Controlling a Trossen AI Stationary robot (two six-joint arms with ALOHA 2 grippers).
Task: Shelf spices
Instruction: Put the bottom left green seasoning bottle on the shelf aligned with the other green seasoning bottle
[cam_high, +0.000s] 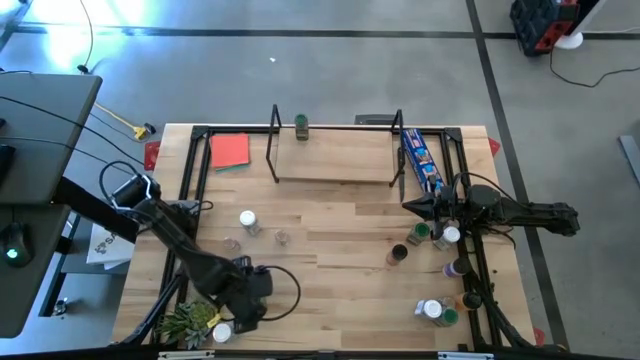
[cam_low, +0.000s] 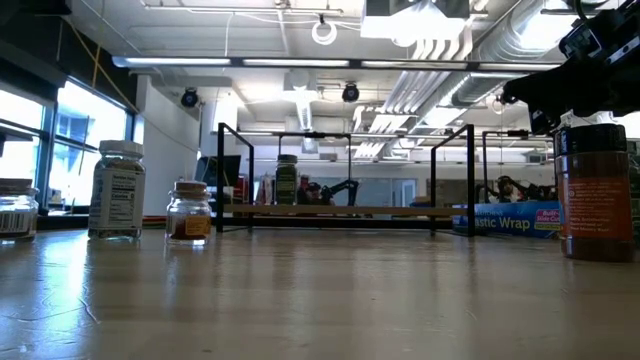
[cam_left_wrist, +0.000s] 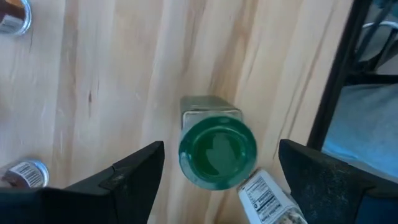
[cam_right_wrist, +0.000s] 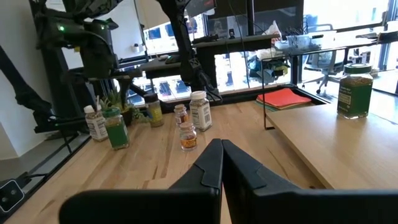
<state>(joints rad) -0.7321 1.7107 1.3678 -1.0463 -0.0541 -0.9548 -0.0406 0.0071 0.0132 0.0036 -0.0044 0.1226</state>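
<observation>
From above, the shelf (cam_high: 335, 165) stood at the table's far edge with only one jar (cam_high: 301, 126) on it — the rest of the spices were unshelved, so the task was judged barely begun. One cluster (cam_high: 440, 240) crowded the right edge; a few jars (cam_high: 249, 221) stood left of centre. The middle of the table (cam_high: 340, 290) lay bare, offering room to travel.

At table height, the shelf board (cam_low: 345, 210) showed that lone jar and ample free length.

Over the left wrist, the left gripper (cam_left_wrist: 219, 177) stood wide open astride a green-lidded jar (cam_left_wrist: 217, 151), gripping nothing, a white-labelled jar (cam_left_wrist: 266, 198) standing beside it near the table's edge.

Over the right wrist, the right gripper (cam_right_wrist: 222, 163) was shut and empty.
</observation>
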